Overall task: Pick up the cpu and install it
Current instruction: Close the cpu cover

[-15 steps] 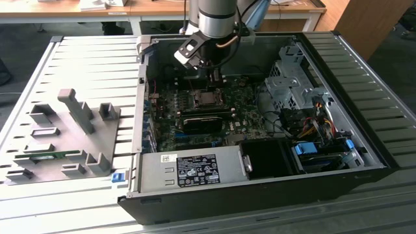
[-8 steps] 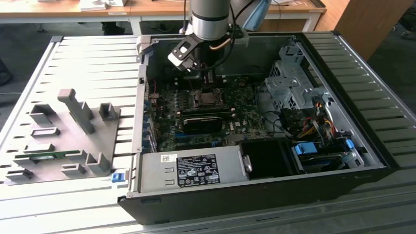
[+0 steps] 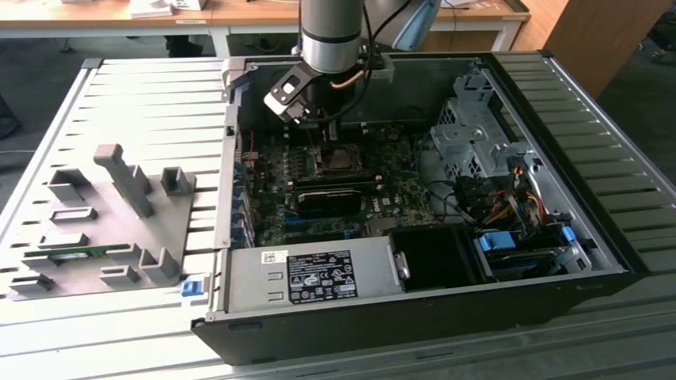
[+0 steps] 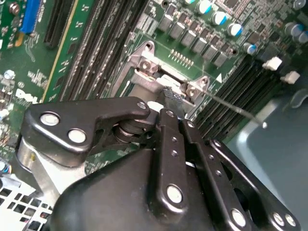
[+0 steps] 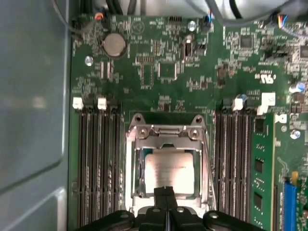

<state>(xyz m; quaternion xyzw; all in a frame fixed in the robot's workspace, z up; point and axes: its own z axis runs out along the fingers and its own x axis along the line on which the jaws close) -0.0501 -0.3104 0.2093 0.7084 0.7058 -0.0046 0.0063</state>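
Arm (image 3: 332,32) upright inside case (image 3: 317,324), hand (image 5: 166,190) closed, pointing down over socketed cpu (image 5: 171,168)

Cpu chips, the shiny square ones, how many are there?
1. The cpu lies in the socket frame on the motherboard, beneath the gripper. The arm could hide others.

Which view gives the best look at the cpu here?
The first wrist view: the cpu lies flat in its socket frame, top facing the camera, the claw over one edge. The exterior view shows the socket frame small under the arm; in the second wrist view the claw covers most of it.
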